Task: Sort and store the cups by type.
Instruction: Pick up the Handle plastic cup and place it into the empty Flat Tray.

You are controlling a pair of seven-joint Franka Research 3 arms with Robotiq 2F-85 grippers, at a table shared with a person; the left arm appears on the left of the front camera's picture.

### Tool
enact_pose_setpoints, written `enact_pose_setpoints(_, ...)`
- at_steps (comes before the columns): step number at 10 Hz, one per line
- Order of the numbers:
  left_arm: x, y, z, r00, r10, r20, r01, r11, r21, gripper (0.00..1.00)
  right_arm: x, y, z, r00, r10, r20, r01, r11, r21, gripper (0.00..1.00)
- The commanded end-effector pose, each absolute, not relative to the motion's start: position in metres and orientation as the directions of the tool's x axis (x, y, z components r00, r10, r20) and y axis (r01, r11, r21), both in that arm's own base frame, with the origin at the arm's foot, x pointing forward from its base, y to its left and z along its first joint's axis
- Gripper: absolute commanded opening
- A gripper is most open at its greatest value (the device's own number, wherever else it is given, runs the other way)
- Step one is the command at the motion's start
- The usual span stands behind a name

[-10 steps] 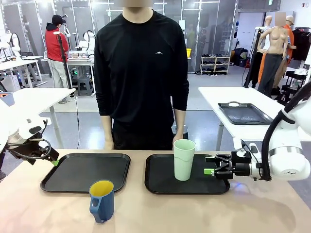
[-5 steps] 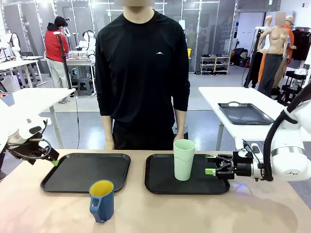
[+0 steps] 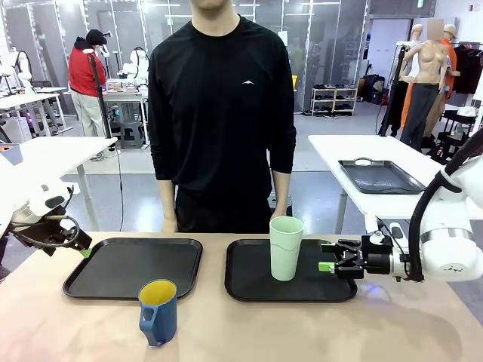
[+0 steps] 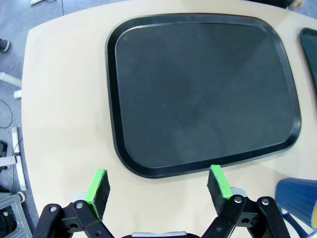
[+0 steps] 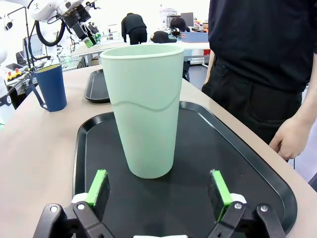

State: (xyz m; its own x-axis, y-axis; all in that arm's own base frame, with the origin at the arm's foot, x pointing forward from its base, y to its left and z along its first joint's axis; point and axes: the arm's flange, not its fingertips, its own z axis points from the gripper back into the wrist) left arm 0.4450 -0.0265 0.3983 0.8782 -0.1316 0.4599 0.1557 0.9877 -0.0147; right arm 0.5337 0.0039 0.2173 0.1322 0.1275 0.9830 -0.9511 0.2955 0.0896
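The tall mint-green tumbler (image 3: 286, 247) stands upright on the right black tray (image 3: 249, 277). My right gripper (image 3: 326, 257) hovers level just to its right, open and apart from it. In the right wrist view the tumbler (image 5: 146, 109) stands beyond my open right gripper (image 5: 158, 191), outside the green pads (image 5: 97, 187). The dark blue cup (image 3: 158, 311) with a yellow inside and a handle stands on the table in front of the bare left tray (image 3: 136, 264). At that tray's left edge my left gripper (image 3: 83, 251) is open over the tray rim (image 4: 148, 171), with the blue cup (image 4: 297, 198) off to one side.
A person stands at the far side of the table, hands hanging near its edge (image 5: 294, 139). Bare tan tabletop (image 3: 302, 332) runs along the front of both trays. Another table with a tray (image 3: 377, 177) stands behind on the right.
My right gripper has held still beside the tumbler. The left arm and both cups have not moved.
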Motion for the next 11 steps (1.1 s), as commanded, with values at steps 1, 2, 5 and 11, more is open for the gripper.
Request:
enact_pose_setpoints(1,0.445,-0.025,0.399,0.878,-0.127,0.461,0.152,0.988,-0.017,1.0,0.535,0.005,0.217,0.13,0.129,0.983,-0.952,0.293,0.088,1.0)
enact_pose_setpoints(2,0.445,-0.025,0.399,0.878,-0.127,0.461,0.152,0.988,-0.017,1.0,0.535,0.005,0.217,0.13,0.129,0.983,-0.952,0.293,0.088,1.0)
enact_pose_setpoints(5,0.445,-0.025,0.399,0.878,-0.127,0.461,0.152,0.988,-0.017,1.0,0.535,0.005,0.217,0.13,0.129,0.983,-0.952,0.293,0.088,1.0)
enact_pose_setpoints(11,0.445,-0.025,0.399,0.878,-0.127,0.461,0.152,0.988,-0.017,1.0,0.449,-0.016,0.306,0.078,0.445,0.892,-0.925,0.367,-0.102,1.0)
